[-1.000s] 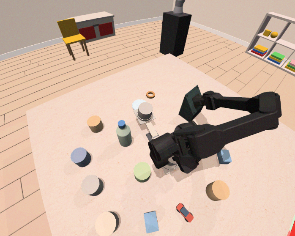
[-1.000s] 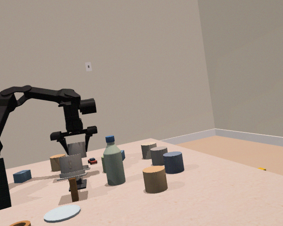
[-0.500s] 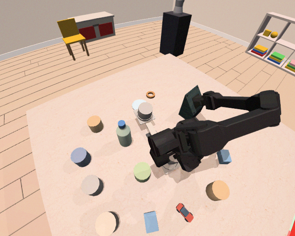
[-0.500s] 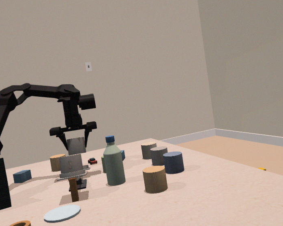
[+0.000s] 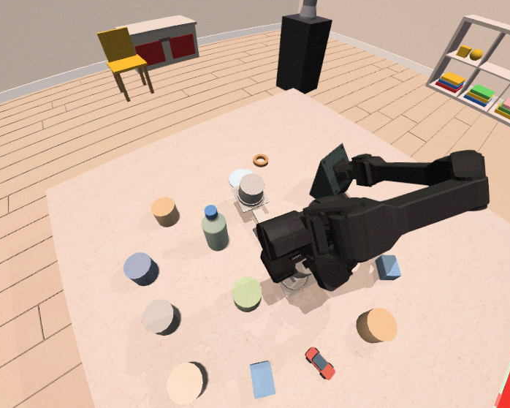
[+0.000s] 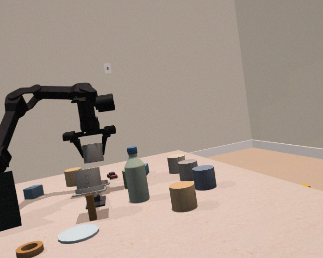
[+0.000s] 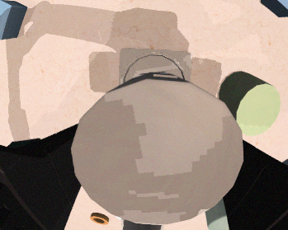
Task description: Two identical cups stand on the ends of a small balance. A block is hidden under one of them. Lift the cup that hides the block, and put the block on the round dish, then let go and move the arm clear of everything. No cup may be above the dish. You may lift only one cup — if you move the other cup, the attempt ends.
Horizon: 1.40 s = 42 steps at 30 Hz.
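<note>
My gripper [image 6: 93, 154] [image 7: 157, 127] is shut on a grey cup [image 6: 93, 150] [image 7: 172, 124], upside down, and holds it in the air above one end of the balance [image 6: 75, 195] [image 7: 130, 63]. In the top view the arm covers most of this cup. The other grey cup [image 5: 251, 185] [image 6: 88, 177] stands on the opposite end of the balance, next to the pale round dish [image 5: 238, 178] [image 6: 78, 233]. I cannot make out the block: the held cup hides much of the pan in the wrist view, and the other cup blocks the exterior view.
A green bottle [image 5: 215, 235] [image 6: 137, 183] stands beside the balance. A green cylinder [image 5: 246, 293] [image 7: 259, 110] is near the pan under the held cup. An orange ring [image 5: 261, 160] [image 6: 29, 249] lies near the dish. A dark panel [image 5: 326, 175] [image 6: 3, 203] stands at the arm's base.
</note>
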Motion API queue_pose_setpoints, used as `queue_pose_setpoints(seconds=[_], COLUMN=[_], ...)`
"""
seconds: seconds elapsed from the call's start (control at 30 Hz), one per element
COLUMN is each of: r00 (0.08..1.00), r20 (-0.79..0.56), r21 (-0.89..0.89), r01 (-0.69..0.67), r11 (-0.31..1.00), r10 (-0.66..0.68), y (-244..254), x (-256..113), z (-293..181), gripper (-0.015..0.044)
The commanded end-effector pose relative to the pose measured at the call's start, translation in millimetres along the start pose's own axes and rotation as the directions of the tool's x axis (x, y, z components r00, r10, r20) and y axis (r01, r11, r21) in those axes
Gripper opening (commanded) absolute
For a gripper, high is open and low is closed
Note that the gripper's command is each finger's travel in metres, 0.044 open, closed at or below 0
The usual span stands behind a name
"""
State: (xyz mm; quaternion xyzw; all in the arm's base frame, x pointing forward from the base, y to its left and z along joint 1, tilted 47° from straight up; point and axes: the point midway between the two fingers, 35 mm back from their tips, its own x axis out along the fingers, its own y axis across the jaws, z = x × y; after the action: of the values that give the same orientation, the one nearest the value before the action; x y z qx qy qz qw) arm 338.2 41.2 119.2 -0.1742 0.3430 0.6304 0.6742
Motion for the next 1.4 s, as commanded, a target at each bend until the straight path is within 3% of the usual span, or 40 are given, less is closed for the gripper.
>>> queue_pose_setpoints(seconds=[0.0,1.37], r00=[1.0,1.0], r20=[-0.004,0.0], r21=[-0.006,0.0], r01=[0.011,0.0], r11=[1.0,1.0], r10=[-0.011,0.0], y=[-1.9,0.4], x=[-10.1,-3.9], z=[-0.5,0.0], gripper=[0.0,0.0])
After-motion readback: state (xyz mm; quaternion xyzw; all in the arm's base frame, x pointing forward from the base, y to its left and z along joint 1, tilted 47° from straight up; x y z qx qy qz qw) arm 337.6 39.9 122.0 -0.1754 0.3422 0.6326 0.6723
